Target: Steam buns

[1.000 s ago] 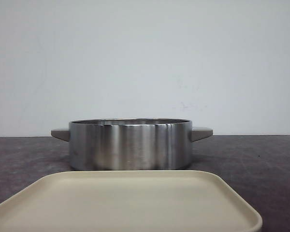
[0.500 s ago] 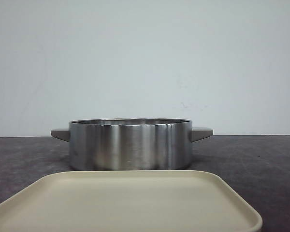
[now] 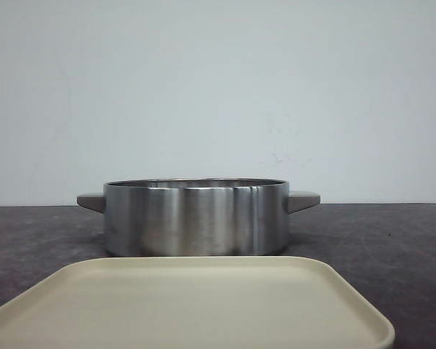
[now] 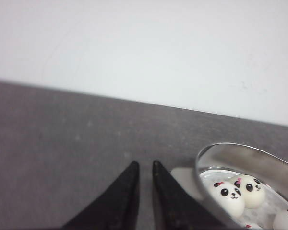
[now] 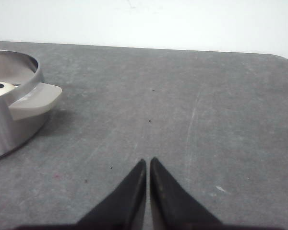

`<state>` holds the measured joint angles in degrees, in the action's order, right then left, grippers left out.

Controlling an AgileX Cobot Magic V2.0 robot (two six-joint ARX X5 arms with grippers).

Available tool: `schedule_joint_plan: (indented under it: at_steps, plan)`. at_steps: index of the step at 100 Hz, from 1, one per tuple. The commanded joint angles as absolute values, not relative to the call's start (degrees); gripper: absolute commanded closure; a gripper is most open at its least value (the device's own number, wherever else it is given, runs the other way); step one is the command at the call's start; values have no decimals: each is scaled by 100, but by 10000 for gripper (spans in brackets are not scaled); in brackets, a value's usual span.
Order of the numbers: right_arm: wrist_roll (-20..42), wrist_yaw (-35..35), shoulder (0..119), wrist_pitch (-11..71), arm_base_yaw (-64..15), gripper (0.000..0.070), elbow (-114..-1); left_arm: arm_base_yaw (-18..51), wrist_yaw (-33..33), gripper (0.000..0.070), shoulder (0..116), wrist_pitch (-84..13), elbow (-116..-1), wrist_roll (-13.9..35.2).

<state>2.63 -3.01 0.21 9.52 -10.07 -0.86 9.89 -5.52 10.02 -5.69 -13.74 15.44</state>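
A steel pot [image 3: 196, 218] with grey side handles stands mid-table behind a beige square plate [image 3: 189, 305]. The front view shows no buns and no grippers. In the left wrist view the pot [image 4: 259, 155] holds white panda-faced buns: one [image 4: 227, 197], a second [image 4: 251, 188], and part of a third [image 4: 285, 221] at the frame edge. My left gripper [image 4: 144, 164] is slightly open and empty over the bare table beside the pot's handle. In the right wrist view a bun [image 5: 0, 88] peeks over the pot's rim [image 5: 24, 72]. My right gripper [image 5: 148, 161] is shut and empty, well away from the pot.
The dark grey tabletop [image 5: 182, 105] stretches to a white wall behind. The pot's grey handle [image 5: 36, 100] sticks out toward the right gripper's side. The beige plate has nothing on it and sits at the table's near edge.
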Motion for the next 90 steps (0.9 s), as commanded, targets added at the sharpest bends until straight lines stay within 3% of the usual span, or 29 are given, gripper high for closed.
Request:
schedule_joint_plan:
  at_steps: [1, 31, 77, 90]
  plan:
    - [193, -303, 21, 904, -1015, 693, -71, 926, -489, 700, 766, -401, -989, 2047]
    - [193, -303, 21, 904, -1015, 693, -71, 596, -276, 700, 75, -495, -152, 1826]
    - [193, -303, 21, 904, -1015, 693, -71, 390, -283, 700, 16, -1092, -78, -58]
    - [193, -303, 21, 904, -1015, 693, -71, 311, -272, 700, 45, -1081, -80, 145]
